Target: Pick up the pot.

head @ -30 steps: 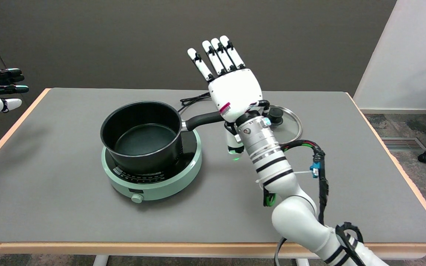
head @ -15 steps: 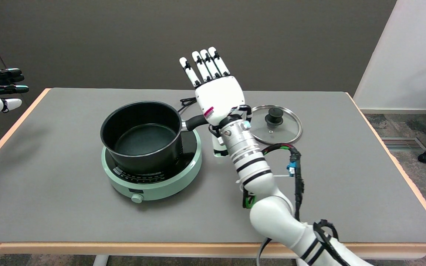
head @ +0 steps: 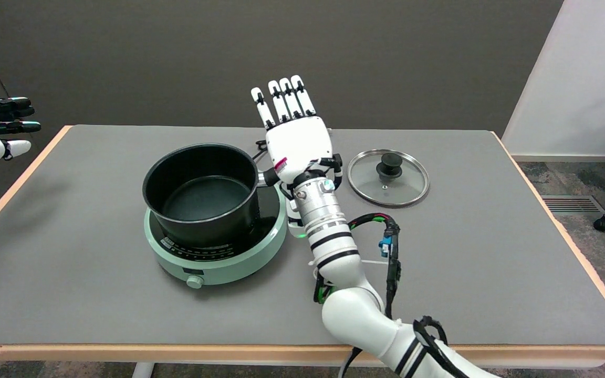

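Counter (head: 71,294) surface, grey with a pale wood edge, carries everything. Nearest on it sits a mint-green induction cooker (head: 213,251), its round knob on the near side. On the cooker's dark plate stands the pot (head: 201,191): black inside and out, straight-walled, nothing in it but its bare dark bottom. The pot's black handle juts from its right side, most of it hidden behind the right hand (head: 296,140). That hand hangs just right of the pot, over the handle, palm turned away from the camera, fingers (head: 281,100) straight, spread and pointing up, holding nothing; the thumb points down beside the cooker. Right of the hand, apart from the cooker, a glass lid (head: 388,177) with a black knob lies flat. Beyond the pot, a black cord (head: 258,144) shows.
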Tool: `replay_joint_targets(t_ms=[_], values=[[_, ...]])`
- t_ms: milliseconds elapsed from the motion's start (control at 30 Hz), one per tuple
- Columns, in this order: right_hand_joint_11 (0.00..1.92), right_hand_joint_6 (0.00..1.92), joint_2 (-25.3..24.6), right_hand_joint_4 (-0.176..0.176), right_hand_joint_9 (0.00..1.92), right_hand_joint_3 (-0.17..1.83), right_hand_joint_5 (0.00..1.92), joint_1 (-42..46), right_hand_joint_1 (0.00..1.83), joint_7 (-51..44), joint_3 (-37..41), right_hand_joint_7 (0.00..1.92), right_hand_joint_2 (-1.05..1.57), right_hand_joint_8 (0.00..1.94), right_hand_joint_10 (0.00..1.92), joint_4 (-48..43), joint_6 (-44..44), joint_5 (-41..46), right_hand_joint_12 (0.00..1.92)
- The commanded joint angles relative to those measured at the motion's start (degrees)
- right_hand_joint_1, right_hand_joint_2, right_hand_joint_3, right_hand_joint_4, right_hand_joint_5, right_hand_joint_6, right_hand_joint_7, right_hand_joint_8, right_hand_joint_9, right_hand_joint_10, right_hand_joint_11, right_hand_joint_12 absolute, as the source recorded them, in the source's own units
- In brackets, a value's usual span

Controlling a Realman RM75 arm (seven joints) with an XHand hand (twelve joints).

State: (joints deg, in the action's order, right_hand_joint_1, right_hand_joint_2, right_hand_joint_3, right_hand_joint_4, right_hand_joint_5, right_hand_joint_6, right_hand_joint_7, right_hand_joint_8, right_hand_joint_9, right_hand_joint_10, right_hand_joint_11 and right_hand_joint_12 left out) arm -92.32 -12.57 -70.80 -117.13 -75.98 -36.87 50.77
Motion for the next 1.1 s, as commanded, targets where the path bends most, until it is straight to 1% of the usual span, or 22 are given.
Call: replay_joint_targets(t_ms=[33,200,400,633,700,867,1100], values=[[0.05,0.05,-3.27,0.052,0.05,0.82,0.05,-2.91,1.40,-10.87,-1.64,0.05,-1.02,0.05,0.05,3.63,-7.38,10.56,0.05],[0.05,0.05,-3.43,0.048,0.05,0.84,0.05,-3.87,1.39,-13.34,-2.28,0.05,-1.03,0.05,0.05,3.33,-7.61,14.89,0.05],[0.04,0.04,-3.27,0.054,0.04,0.89,0.04,-4.22,1.38,-15.87,-2.07,0.04,-1.04,0.04,0.04,2.87,-7.61,20.58,0.04],[0.04,0.04,-3.43,0.048,0.04,0.98,0.04,-5.31,1.35,-16.16,-2.65,0.04,-1.05,0.04,0.04,3.35,-7.56,22.48,0.04],[0.03,0.03,-3.43,0.056,0.03,1.03,0.03,-5.45,1.34,-16.29,-2.95,0.03,-1.05,0.03,0.03,3.35,-7.74,23.75,0.03],[0.03,0.03,-3.43,0.060,0.03,1.06,0.03,-5.58,1.33,-18.18,-3.61,0.03,-1.05,0.03,0.03,3.27,-7.47,26.63,0.03],[0.03,0.03,-3.35,0.056,0.03,1.09,0.03,-6.01,1.32,-19.13,-3.75,0.03,-1.05,0.03,0.03,3.32,-7.16,29.38,0.03]])
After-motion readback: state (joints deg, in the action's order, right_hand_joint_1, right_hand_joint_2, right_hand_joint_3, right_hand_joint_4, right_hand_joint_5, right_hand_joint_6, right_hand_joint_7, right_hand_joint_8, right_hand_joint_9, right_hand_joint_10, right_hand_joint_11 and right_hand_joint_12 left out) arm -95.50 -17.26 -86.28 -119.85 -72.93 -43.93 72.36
